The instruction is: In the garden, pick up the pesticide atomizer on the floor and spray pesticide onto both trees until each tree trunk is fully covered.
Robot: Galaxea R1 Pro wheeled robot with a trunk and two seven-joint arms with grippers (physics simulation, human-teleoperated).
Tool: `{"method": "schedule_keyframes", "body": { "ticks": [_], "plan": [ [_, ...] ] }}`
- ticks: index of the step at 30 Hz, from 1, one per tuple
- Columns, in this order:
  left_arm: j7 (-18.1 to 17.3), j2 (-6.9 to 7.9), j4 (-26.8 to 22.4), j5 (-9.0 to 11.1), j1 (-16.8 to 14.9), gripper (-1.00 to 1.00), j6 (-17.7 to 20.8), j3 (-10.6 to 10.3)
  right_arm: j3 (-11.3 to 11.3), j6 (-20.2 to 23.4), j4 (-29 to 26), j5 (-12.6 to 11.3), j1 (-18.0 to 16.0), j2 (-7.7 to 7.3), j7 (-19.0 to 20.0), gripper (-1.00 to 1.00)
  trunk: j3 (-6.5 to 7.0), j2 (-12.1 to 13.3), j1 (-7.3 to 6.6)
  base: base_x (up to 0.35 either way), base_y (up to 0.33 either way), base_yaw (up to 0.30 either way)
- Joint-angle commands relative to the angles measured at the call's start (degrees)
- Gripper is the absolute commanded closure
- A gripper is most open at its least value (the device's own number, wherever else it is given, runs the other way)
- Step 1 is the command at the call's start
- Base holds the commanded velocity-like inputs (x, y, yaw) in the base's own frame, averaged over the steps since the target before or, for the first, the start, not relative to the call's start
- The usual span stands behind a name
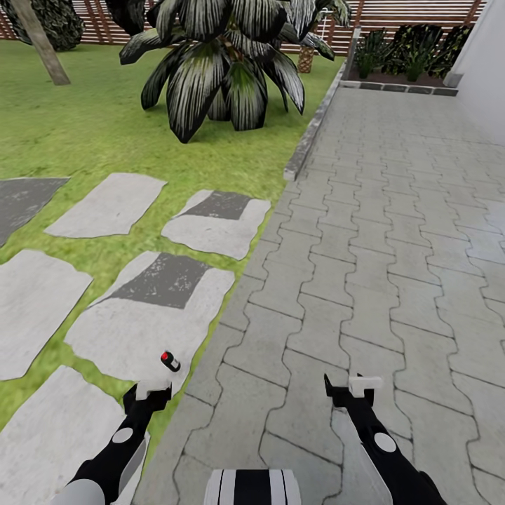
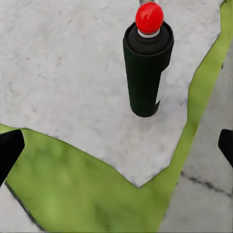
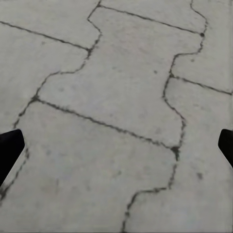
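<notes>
The pesticide atomizer point(image 1: 170, 361) is a small black can with a red spray knob, standing upright on a pale stepping stone point(image 1: 133, 330) near the stone's edge. My left gripper point(image 1: 149, 394) hovers just short of it, open. In the left wrist view the atomizer point(image 2: 145, 68) stands ahead of the gripper point(image 2: 116, 145), beyond its dark fingertips point(image 2: 9, 148), and nothing is between them. My right gripper point(image 1: 352, 391) hangs open over the paving, as the right wrist view point(image 3: 116, 145) also shows. One slanted grey-brown tree trunk point(image 1: 41, 42) rises at the far left of the lawn.
A big dark-leaved plant point(image 1: 224, 63) stands on the grass ahead. Several stepping stones cross the lawn. A stone curb point(image 1: 315, 126) divides the grass from the grey paved path point(image 1: 379, 231). A slatted fence point(image 1: 400, 14), a plant bed point(image 1: 407, 49) and a white wall point(image 1: 487, 77) close the far side.
</notes>
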Motion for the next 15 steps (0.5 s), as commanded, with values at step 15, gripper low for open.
{"method": "schedule_keyframes", "body": {
  "ticks": [15],
  "plan": [
    [0.03, 0.0, -0.66, 0.06, 0.07, -1.0, -0.18, 0.11, 0.0, -0.08, 0.0, 0.0, 0.0, 0.0, -0.01, -1.0, -0.03, 0.0, 0.0, 0.129, -0.059, 0.0]
  ]
}}
